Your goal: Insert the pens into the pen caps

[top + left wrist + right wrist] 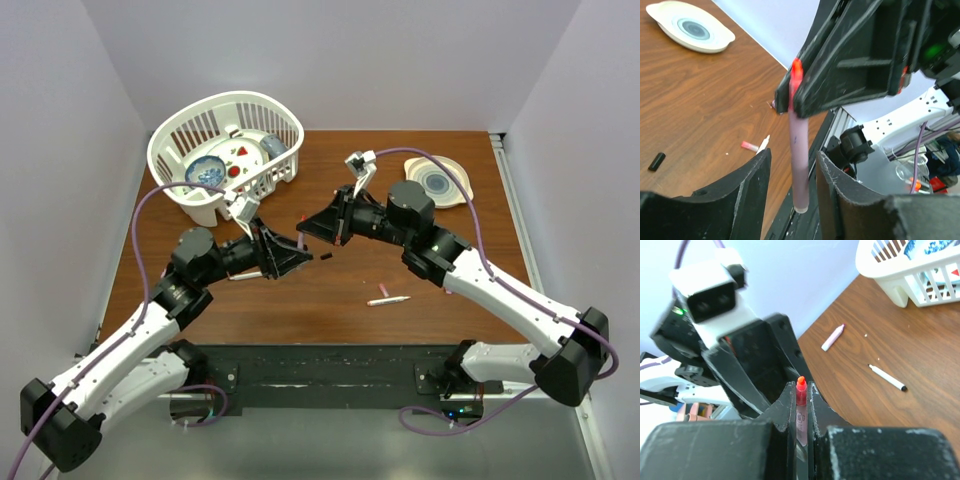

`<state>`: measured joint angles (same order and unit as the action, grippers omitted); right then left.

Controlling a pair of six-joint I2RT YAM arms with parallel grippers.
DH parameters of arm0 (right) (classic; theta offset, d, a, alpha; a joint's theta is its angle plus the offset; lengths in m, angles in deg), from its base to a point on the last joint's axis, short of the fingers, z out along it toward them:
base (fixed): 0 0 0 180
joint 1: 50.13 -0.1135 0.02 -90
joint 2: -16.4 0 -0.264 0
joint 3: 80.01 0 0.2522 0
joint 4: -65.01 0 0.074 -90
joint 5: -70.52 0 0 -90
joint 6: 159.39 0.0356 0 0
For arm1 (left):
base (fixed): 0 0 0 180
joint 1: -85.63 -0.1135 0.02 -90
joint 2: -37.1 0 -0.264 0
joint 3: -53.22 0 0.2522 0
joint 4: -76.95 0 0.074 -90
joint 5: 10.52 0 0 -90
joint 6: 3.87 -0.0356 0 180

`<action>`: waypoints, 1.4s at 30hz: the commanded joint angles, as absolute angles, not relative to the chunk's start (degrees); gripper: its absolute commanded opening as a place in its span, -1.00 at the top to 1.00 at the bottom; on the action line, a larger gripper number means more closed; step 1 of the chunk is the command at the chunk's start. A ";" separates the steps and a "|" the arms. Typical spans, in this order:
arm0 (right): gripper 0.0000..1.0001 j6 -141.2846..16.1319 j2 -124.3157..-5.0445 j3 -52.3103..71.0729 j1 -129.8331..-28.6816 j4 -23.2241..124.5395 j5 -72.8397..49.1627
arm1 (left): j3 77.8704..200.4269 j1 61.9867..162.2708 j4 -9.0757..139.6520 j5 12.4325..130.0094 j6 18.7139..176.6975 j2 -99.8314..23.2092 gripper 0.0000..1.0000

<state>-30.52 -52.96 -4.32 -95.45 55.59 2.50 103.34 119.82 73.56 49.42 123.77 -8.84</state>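
Over the middle of the table (pixel 330 322), in the top view, the left gripper (pixel 298 254) and the right gripper (pixel 310 230) are seen tip to tip. A black cap (pixel 326 258) lies loose just beside them. Nearer the bases, a white pen (pixel 388 300) is seen with a pink cap (pixel 382 289) close by but not on it.

From the left wrist, a lilac pen (pixel 799 165) is seen hanging between the left gripper's parted fingers (pixel 752 185), with a gap on either side. Its upper barrel, just under the bare red tip, is clamped by the right gripper.

From the right wrist, the jaws are seen pressed tight on that pen. A second white pen (pixel 887 377) and a pink pen (pixel 833 337) lie near the basket (pixel 900 292).

No pen is clearly shown capped, and whether the pink one is cannot be told. The task is judged barely begun.
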 commanded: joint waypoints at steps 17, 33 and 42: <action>0.12 -30.81 -52.08 -1.91 -95.31 54.34 3.11 | 105.12 119.99 69.70 48.01 117.87 -9.23 1.00; -0.05 -39.59 -53.79 -5.44 -93.73 11.89 -34.41 | 109.28 119.99 42.79 78.06 100.10 -4.57 1.00; 0.12 -40.12 -65.16 -7.10 -85.73 8.09 -32.14 | 106.97 119.99 44.02 80.70 99.40 2.81 1.00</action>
